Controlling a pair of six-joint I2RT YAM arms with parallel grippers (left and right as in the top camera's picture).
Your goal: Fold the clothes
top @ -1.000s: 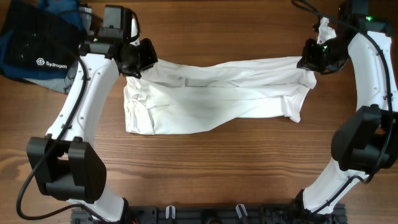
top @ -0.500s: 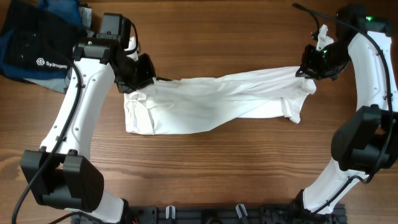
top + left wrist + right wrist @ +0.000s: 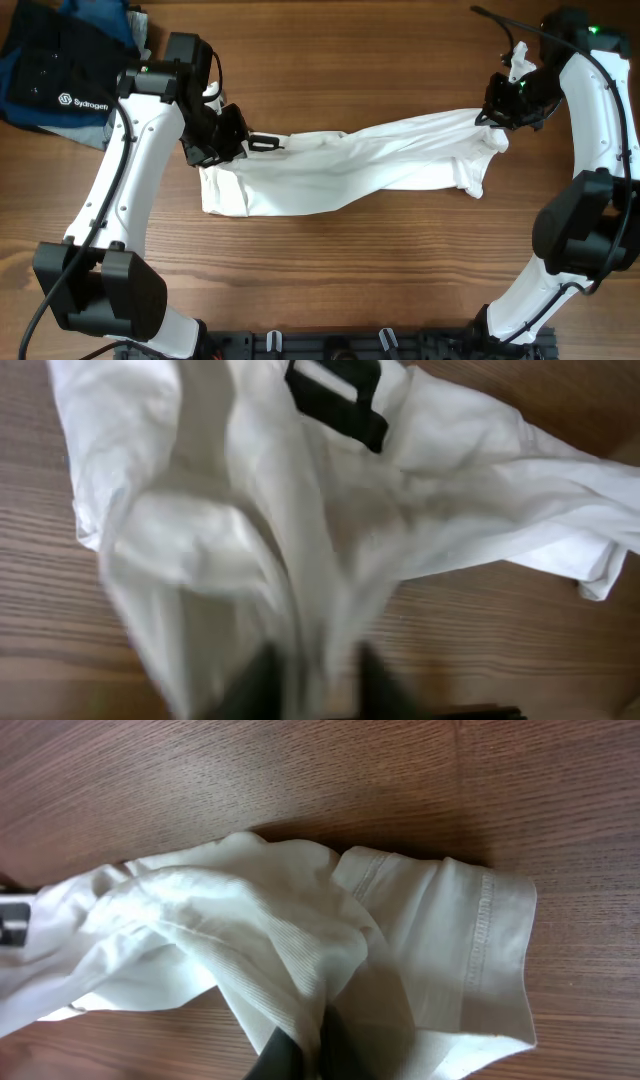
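The clothes, one white wrinkly garment, stretch across the table between both arms. Its small black-and-white striped part shows by the left end, and as a black tag in the left wrist view. My left gripper is at the garment's upper left corner. Its blurred fingers stand apart, with white cloth still hanging between them. My right gripper holds the right end slightly lifted. In the right wrist view that gripper is shut on a bunched fold of the garment.
A dark blue-black folded stack with a white logo lies at the table's far left corner, behind the left arm. Bare wooden table runs along the front of the garment.
The left gripper has gone from shut to jaws apart and has shifted slightly toward the front. The striped part now shows beside it. The right arm has barely moved.
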